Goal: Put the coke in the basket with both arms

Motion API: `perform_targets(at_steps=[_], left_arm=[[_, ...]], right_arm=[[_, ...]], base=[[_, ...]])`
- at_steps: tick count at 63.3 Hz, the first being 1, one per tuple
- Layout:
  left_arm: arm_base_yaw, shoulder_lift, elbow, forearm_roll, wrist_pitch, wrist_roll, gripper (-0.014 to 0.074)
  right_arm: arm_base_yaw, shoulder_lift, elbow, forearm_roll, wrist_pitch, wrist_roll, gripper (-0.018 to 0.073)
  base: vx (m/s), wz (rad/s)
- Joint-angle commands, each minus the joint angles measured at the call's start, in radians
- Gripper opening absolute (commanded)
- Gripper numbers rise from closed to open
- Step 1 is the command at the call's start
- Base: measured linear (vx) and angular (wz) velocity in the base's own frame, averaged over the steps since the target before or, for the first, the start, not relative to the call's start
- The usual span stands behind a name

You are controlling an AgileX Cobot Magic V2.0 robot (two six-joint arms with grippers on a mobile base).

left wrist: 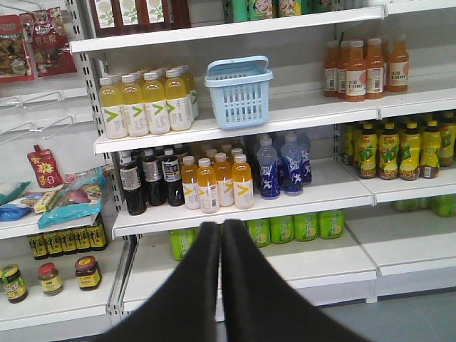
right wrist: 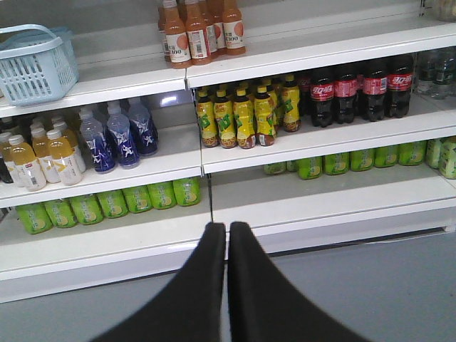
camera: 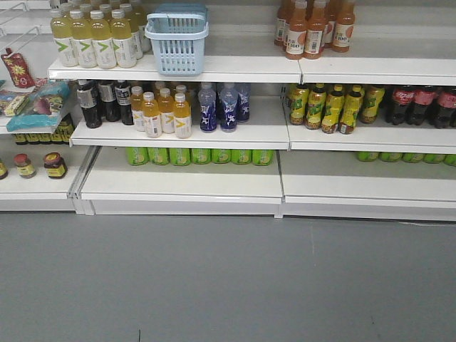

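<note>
- Light-blue slotted basket [camera: 177,44] stands upright on the upper shelf [camera: 235,68], at its left part.
- Coke [right wrist: 349,89]: dark bottles with red labels and white script, in a row at the right of the middle shelf [right wrist: 320,142]. Caps point up, long axis vertical.
- Left end effector [left wrist: 221,228]: fingers pressed together, empty.
- Right end effector [right wrist: 227,228]: pressed together, empty.

On the white label of the front orange-drink bottle [right wrist: 175,37] I read "100", seen from my right wrist camera. The coke bottles [right wrist: 347,89] carry white script on red labels, too small for me to read. The pale-yellow bottles [left wrist: 135,107] bear a green chevron mark. All other labels blur.
</note>
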Motion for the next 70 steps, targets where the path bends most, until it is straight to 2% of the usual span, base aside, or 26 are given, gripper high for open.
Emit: perform_targets(at_steps=[1, 70], left_arm=[[-0.005, -0.012, -0.001, 0.0, -0.08, -0.002, -0.0006], [-0.005, -0.012, -0.001, 0.0, -0.08, -0.002, -0.0006]], right_arm=[[-0.007, -0.018, 0.011, -0.007, -0.068, -0.001, -0.0002], [-0.007, -0.018, 0.011, -0.007, -0.068, -0.001, -0.0002]], base=[[0.16, 0.03], [0.26, -0.02]])
